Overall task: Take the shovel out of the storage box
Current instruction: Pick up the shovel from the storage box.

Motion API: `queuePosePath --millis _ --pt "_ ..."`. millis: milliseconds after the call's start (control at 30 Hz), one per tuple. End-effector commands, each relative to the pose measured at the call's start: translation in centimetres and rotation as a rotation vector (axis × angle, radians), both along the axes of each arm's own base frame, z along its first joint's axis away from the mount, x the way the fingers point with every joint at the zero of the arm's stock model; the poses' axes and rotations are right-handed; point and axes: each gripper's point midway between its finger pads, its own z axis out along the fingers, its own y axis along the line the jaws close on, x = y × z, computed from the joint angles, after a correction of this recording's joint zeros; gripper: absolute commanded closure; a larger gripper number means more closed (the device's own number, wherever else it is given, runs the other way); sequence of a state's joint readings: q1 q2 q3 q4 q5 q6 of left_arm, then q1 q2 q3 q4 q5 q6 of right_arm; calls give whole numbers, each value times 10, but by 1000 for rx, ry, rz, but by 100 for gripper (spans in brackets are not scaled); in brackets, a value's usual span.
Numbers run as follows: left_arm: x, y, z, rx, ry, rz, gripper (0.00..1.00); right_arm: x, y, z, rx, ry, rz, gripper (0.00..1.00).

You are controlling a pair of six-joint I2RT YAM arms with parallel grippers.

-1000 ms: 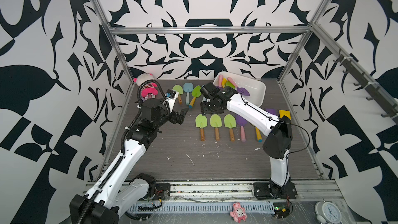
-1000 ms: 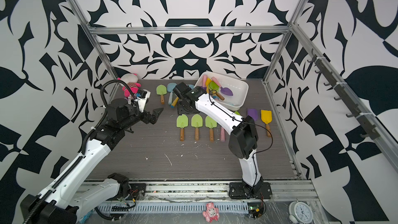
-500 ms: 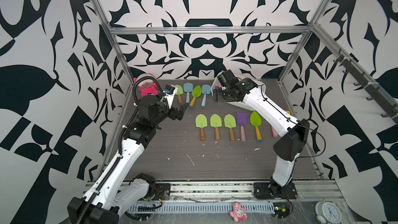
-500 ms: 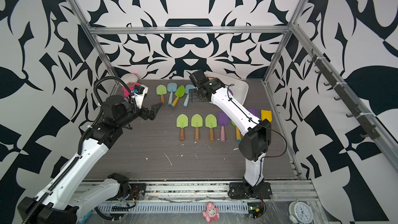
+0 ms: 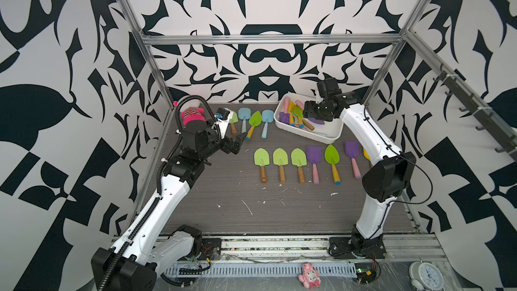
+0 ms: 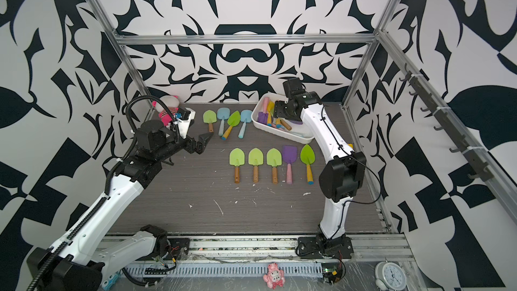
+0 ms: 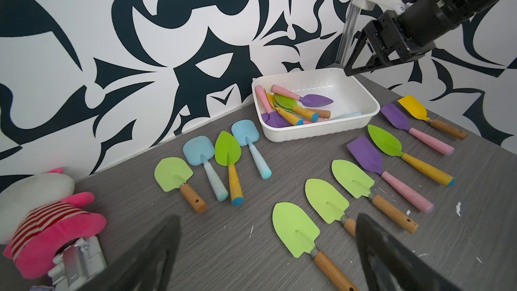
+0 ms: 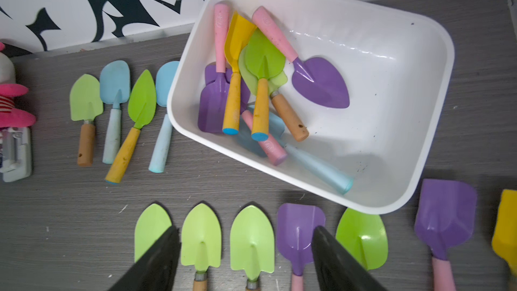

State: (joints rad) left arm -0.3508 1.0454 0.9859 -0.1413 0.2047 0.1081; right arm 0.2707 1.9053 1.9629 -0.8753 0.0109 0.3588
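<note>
The storage box (image 5: 307,135) (image 6: 282,132) is a white tub at the back right of the table. Several shovels lie piled at its left end, among them a purple pointed shovel with a pink handle (image 8: 321,85) (image 7: 316,99) and a green shovel (image 8: 264,57). The box's other end is bare (image 8: 391,107). My right gripper (image 5: 307,115) (image 8: 245,229) hangs above the box, open and empty. My left gripper (image 5: 239,141) (image 7: 268,216) hovers open and empty over the table's left side, well away from the box.
Several shovels lie in a front row (image 5: 279,158) and a shorter back row (image 5: 254,120) left of the box. More shovels (image 7: 414,107) lie past my right arm. A pink plush toy (image 5: 191,113) sits in the back left corner. Frame posts and patterned walls close in the table.
My right gripper has let go of a light blue shovel in the back row and swung right, back above the storage box. My left arm has barely shifted.
</note>
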Motion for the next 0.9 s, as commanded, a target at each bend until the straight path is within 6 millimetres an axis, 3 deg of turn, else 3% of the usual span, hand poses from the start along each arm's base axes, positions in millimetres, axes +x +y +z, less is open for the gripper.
queuePosePath --millis 0,100,400,867 --pt "3 -4 20 -29 -38 -18 1 30 -7 6 -49 -77 86 28" --pt "7 -8 20 -34 -30 -30 1 54 -21 -6 -106 -91 129 35" --pt "26 -29 20 -77 27 -101 1 119 -43 -35 -146 -241 283 42" --pt "68 -53 0 -83 107 -128 1 184 -55 -92 -163 -308 399 44"
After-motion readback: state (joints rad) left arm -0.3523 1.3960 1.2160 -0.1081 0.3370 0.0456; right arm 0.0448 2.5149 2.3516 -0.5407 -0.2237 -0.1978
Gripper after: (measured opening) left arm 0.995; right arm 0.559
